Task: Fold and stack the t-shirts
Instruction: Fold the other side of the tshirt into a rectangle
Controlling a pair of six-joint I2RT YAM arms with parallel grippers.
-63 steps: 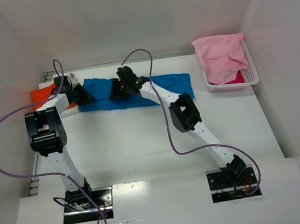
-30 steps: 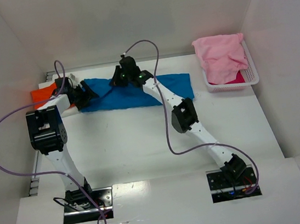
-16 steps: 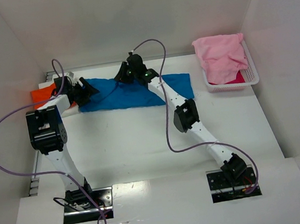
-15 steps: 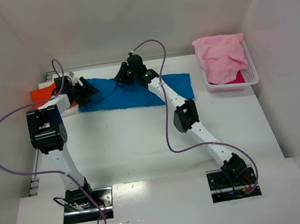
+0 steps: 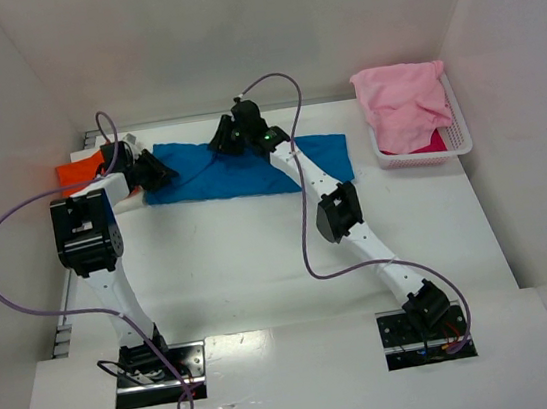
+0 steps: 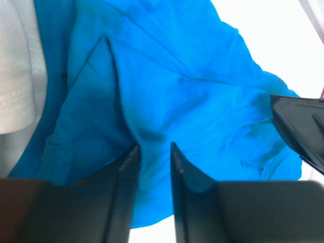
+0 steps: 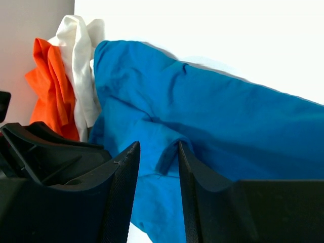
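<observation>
Found left end effector (image 6: 153, 149) nearly pressed together, closing on a raised fold of the blue t-shirt (image 6: 192, 76) between its fingers. Noted creases in the cloth running up into that narrow gap. Found right end effector (image 7: 157, 147) slightly spread, with a small blue fold standing between the fingers, against one and clear of the other. Located the left one at the shirt's left end, the right one near its far edge.

Saw the blue t-shirt lying lengthwise across the far part of the counter (image 5: 260, 257), rumpled. Logged orange t-shirt (image 7: 50, 86) bunched just beyond its left end, with a white cloth (image 7: 81, 66) between the two, touching both. Logged pink t-shirt (image 5: 401, 97) heaped in the white basket (image 5: 462, 144) at far right, well apart from the blue one, with a deeper pink cloth (image 5: 432, 143) under it.
</observation>
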